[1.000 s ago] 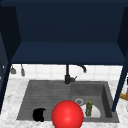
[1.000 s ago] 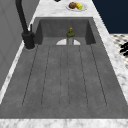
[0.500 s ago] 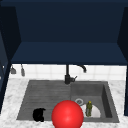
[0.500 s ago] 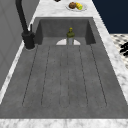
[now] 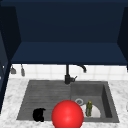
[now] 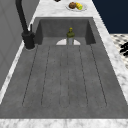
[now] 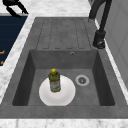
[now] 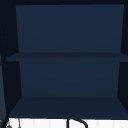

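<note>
Front view showed the dark blue wall cabinet open above the counter, the biggest thing in sight, with its shelves bare in the upper view. Below it lay the grey sink, a ribbed draining board on its left and a deep basin on its right, set in a pale marble counter. A black tap rose at the back edge between board and basin. A large red ball sat in front of the sink's near rim, hiding part of the basin. A white plate lay flat on the basin floor beside the drain, and a small green bottle with a yellow cap stood upright on it. The left hand hovered just in front of the counter's near edge, well apart from the bottle; it held nothing, and whether its fingers were curled could not be told. At the far end of the counter, a small dish of fruit rested.
</note>
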`<action>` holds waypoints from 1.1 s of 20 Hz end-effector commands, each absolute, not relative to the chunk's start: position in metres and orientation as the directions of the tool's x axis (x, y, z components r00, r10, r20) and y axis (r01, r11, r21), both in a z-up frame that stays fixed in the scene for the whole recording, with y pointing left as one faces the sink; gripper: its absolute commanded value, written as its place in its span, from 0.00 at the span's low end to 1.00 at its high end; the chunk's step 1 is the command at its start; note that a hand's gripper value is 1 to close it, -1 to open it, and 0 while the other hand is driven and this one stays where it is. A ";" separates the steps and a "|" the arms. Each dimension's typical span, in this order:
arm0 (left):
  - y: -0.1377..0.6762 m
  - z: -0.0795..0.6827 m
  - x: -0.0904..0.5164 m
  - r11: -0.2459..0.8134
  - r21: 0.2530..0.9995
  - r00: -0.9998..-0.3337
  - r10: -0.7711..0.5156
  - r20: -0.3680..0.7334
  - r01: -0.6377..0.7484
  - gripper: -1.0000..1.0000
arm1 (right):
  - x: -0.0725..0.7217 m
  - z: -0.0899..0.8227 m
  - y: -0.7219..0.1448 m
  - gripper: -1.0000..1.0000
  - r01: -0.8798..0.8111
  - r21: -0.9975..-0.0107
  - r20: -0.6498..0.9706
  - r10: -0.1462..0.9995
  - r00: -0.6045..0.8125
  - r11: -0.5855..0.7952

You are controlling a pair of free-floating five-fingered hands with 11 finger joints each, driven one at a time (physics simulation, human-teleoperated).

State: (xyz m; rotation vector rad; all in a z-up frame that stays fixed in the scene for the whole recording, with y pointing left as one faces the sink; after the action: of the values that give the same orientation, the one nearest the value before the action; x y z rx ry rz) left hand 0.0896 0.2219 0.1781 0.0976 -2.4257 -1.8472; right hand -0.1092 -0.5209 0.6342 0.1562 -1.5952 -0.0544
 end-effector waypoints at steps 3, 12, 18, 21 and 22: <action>0.222 0.178 0.090 0.266 0.964 -0.994 -0.106 0.034 0.004 0.50 | -0.106 0.635 -0.561 1.00 -0.094 0.130 0.990 -0.133 -0.035 0.987; 0.222 0.178 0.090 0.266 0.964 -0.994 -0.106 0.034 0.004 0.50 | -0.094 0.637 -0.605 1.00 -0.198 0.112 0.992 -0.122 -0.042 0.974; 0.222 0.178 0.090 0.266 0.964 -0.994 -0.106 0.034 0.004 0.50 | -0.091 0.634 -0.611 1.00 -0.316 0.104 0.993 -0.114 -0.013 0.943; 0.222 0.178 0.090 0.266 0.964 -0.994 -0.106 0.034 0.004 0.50 | -0.088 0.632 -0.617 1.00 -0.338 0.101 0.994 -0.112 -0.013 0.936; 0.222 0.178 0.090 0.266 0.964 -0.994 -0.106 0.034 0.004 0.50 | -0.088 0.630 -0.617 1.00 -0.348 0.100 0.994 -0.111 -0.013 0.932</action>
State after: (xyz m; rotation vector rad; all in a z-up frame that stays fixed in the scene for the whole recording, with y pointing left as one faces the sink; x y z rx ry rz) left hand 0.0896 0.2219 0.1781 0.0976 -2.4257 -1.8472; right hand -0.0920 -0.6132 0.6347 0.2848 -1.5991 0.1162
